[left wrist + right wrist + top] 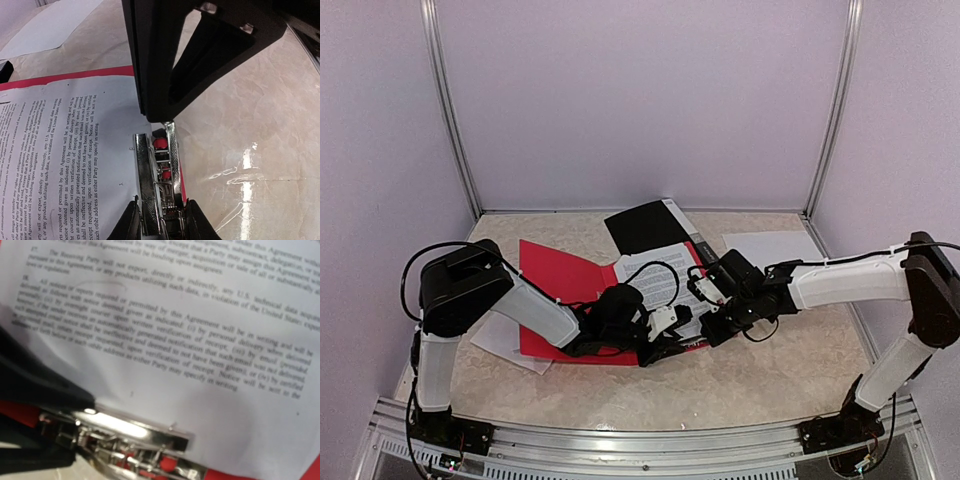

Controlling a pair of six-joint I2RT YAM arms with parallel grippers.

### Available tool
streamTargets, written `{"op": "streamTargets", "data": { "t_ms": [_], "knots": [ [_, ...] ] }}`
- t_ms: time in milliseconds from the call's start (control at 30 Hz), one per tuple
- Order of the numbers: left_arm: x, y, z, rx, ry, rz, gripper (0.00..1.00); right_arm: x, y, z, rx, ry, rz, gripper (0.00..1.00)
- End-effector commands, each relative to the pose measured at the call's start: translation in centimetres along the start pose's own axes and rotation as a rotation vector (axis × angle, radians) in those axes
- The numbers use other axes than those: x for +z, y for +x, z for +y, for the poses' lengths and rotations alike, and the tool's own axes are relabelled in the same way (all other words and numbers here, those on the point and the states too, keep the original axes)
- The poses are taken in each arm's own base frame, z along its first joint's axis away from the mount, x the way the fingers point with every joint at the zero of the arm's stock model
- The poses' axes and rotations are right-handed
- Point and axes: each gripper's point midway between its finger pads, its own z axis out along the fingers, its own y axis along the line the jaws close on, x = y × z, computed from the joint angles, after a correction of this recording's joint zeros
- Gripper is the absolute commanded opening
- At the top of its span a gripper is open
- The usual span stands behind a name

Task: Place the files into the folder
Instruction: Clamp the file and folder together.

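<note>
Your overhead view is evenly and softly lit, with only faint shadows under the arms. In your left wrist view a white streak of glare lies on the glossy table (pixel 250 170). In your right wrist view the metal clip (pixel 130 432) flares bright, and the text on the printed sheet (pixel 190 340) looks soft and blurred.

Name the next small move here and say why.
Probably the left gripper should squeeze and lift the metal clip a little. Its fingers flank the clip, and the printed sheet lies on the red folder with its edge already under the clip's near metal bar, so opening the clip lets the sheet be slid in further.
</note>
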Motion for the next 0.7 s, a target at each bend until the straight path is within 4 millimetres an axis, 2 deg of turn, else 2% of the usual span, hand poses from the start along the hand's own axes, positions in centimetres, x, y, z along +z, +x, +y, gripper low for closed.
{"op": "streamTargets", "data": {
  "t_ms": [0,267,667],
  "knots": [
    [0.1,5.0,-2.2,-0.015,0.088,0.129,0.25,2.2,3.0,-2.0,-0.013,0.044,0.103,0.0],
    [0.1,5.0,-2.4,0.005,0.093,0.138,0.25,3.6,3.6,-3.3,-0.011,0.053,0.131,0.0],
    [0.1,5.1,-2.7,0.014,0.105,0.142,0.24,4.9,4.1,-3.7,-0.011,0.02,0.165,0.0]
  ]
}}
